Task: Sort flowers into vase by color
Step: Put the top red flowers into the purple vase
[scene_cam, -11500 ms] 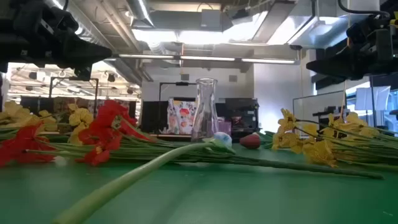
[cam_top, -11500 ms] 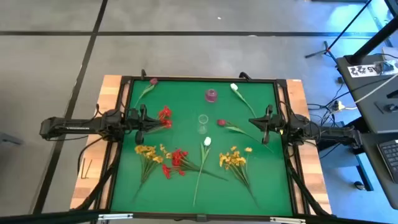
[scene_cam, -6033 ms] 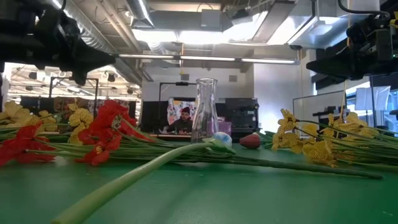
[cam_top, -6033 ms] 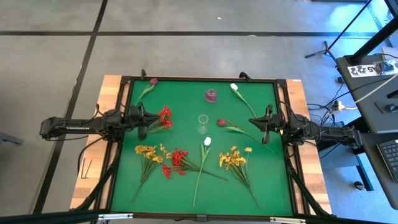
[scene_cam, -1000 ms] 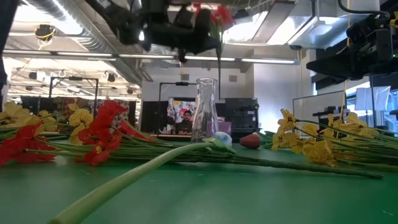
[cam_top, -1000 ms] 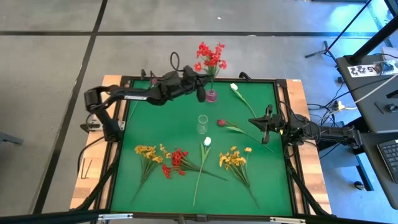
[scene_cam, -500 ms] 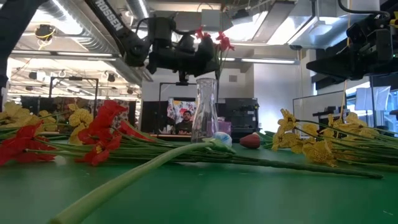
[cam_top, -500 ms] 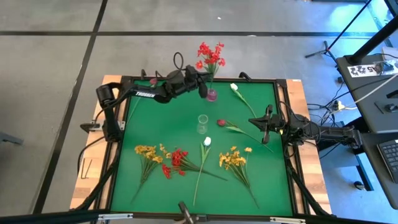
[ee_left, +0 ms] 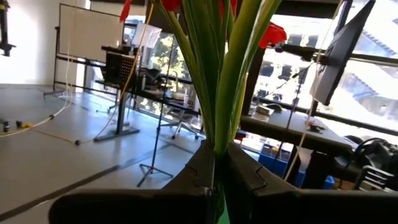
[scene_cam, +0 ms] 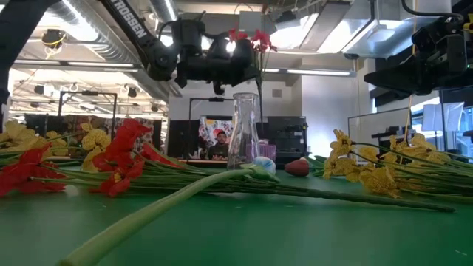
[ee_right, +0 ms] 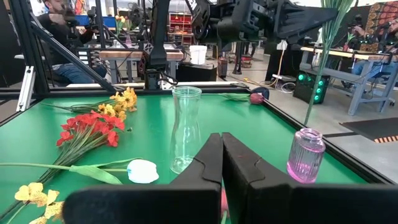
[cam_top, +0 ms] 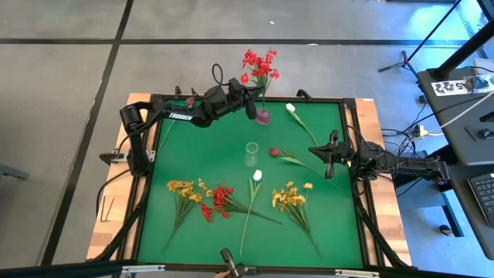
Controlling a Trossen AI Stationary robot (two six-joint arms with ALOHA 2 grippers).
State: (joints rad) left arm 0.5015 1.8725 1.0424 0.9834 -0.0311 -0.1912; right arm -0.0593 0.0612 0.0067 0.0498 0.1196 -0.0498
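Note:
My left gripper hovers at the table's far edge, shut on a red blossom spray that stands upright over the small pink vase. In the right wrist view its green stem runs down to the pink vase's mouth; whether it is inside I cannot tell. A clear glass vase stands mid-table. On the green mat lie two yellow sprays, a red spray, white tulips and dark pink buds. My right gripper waits shut at the table's right side. My left gripper pinches the red spray's bundled green stems between its two fingers, below the blossoms. The fingers come in level from the table's left, lying across the stems. The spray stands upright, lifted clear of the table, with its lower end at the pink vase.
The clear vase stands just in front of the pink vase. A black frame rims the green mat. Bare mat lies between the vases and the left edge. People sit at desks beyond the table.
My left gripper has moved across to the pink vase at the far edge, keeping the red spray upright; the blossoms now sit lower in the low view. In the last half second it has barely moved. The right arm has kept still.

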